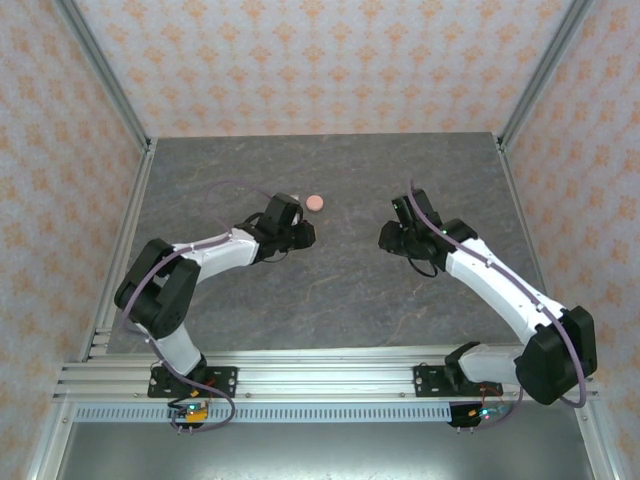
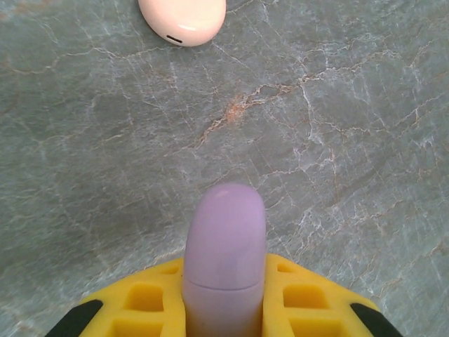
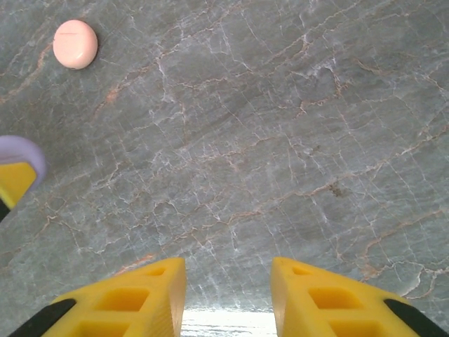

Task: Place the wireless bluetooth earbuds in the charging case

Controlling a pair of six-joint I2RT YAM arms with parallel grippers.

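Jaws on the left gripper [image 2: 224,275] are clenched around a lilac-purple smooth plastic charging case [image 2: 224,235], one yellow finger [image 2: 144,298] on each side of it. The case sticks out forward past the fingertips with its rounded end leading, and a fine seam runs across its body between the fingers. Its lid is down, so I cannot tell what lies inside.

From above, the left gripper [image 1: 303,236] hangs over the middle of the grey veined stone-look tabletop [image 1: 340,300], pointing toward the right arm. A salmon-pink round plastic charging case [image 1: 316,202] lies flat on the tabletop just beyond it, toward the back wall, apart from both arms. In the left wrist view the pink case [image 2: 184,20] sits ahead of the lilac one and a little to the left, bare table between them, with a small dark slot on its near edge.

Across the gap, the right gripper [image 1: 392,238] faces the left one. Its jaws are released: the right wrist view shows the right gripper [image 3: 228,270] with yellow fingers [image 3: 140,298] spread and bare table between them. That view also catches the pink case [image 3: 76,43] far off to the upper left, and the lilac case's end [image 3: 21,151] at the left edge.
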